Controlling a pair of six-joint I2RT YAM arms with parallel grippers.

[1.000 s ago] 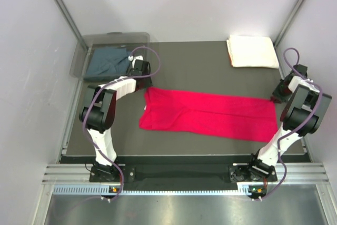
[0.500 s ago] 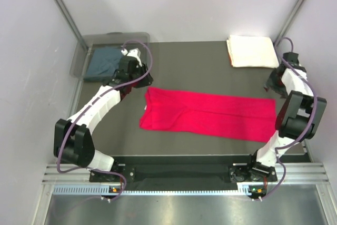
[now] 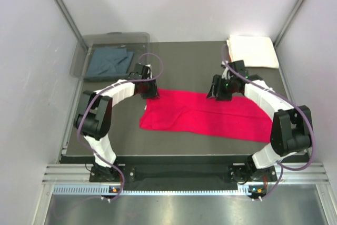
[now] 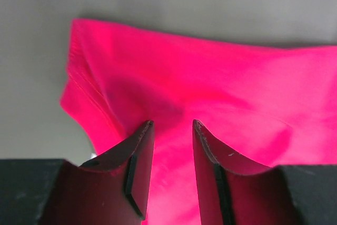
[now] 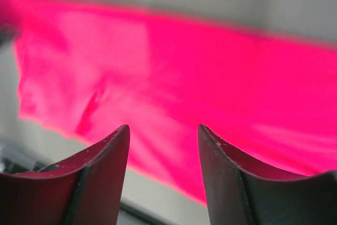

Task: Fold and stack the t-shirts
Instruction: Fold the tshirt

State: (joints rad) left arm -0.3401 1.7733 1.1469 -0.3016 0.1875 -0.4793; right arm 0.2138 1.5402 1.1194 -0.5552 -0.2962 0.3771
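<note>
Where the table (image 3: 200, 61) carries the red t-shirt (image 3: 205, 114) flat across its middle, I see the cream t-shirt (image 3: 253, 51) folded at the far-right corner and the blue-grey t-shirt (image 3: 108, 62) at the far-left. The left gripper (image 4: 171, 125) and right gripper (image 5: 163, 127) hover over the red t-shirt's far edge, jaws apart, empty.

Open tabletop (image 3: 184, 59) lay along the far edge between the clear bin (image 3: 116, 39) at the left corner (a blue-grey t-shirt (image 3: 108, 61) covering its floor) and the folded cream t-shirt (image 3: 253, 51) at the right. The red t-shirt (image 3: 210, 117) spanned the middle, the left end effector (image 3: 151, 92) and right end effector (image 3: 213, 94) standing well apart over its far edge. A bare strip ran along its near side.
</note>
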